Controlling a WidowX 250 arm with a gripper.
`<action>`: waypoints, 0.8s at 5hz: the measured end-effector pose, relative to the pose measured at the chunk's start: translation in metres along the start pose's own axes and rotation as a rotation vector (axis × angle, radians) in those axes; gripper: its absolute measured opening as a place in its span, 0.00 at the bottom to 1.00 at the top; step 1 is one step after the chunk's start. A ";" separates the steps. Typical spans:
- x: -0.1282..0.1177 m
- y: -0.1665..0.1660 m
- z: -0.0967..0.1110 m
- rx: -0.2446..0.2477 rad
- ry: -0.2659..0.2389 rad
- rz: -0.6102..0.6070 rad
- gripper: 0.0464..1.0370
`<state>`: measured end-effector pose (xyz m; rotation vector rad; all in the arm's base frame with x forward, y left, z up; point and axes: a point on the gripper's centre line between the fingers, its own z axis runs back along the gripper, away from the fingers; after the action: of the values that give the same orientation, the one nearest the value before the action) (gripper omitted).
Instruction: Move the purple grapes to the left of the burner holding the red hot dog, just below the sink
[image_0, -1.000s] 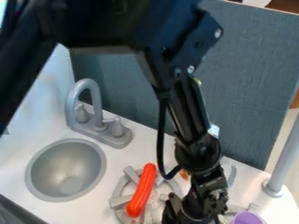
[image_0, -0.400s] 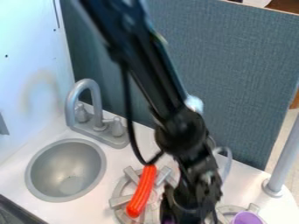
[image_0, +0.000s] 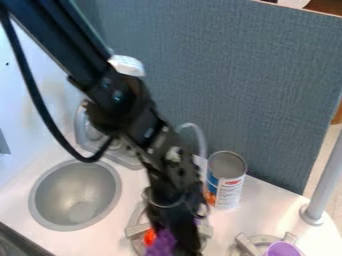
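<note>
Glossy black arm with a looping black cable.

The sink (image_0: 45, 216) is sitting in the white counter (image_0: 257, 217), and the black arm (image_0: 127, 100) is slanting above it, its gripper (image_0: 179, 244) hanging low to the sink's right. Down there, over the gray burner (image_0: 136, 231) beside the sink, a purple thing (image_0: 159, 246) is showing right against the gripper — whether it is being held is unclear — with a red-orange piece (image_0: 150, 237) lying sinkward of it. Behind the sink, the arm is partly covering the gray faucet (image_0: 83, 131). Well right of the sink, an open can (image_0: 229, 187) is standing upright, and a purple cup (image_0: 282, 249) is resting on a second burner (image_0: 248, 245).
</note>
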<state>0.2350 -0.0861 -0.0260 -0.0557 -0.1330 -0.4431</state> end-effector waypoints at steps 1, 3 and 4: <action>-0.020 0.045 -0.005 0.051 0.057 0.218 0.80; -0.051 0.102 -0.021 0.069 0.160 0.479 0.80; -0.065 0.116 -0.030 0.092 0.215 0.494 0.80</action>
<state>0.2305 0.0435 -0.0673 0.0495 0.0738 0.0520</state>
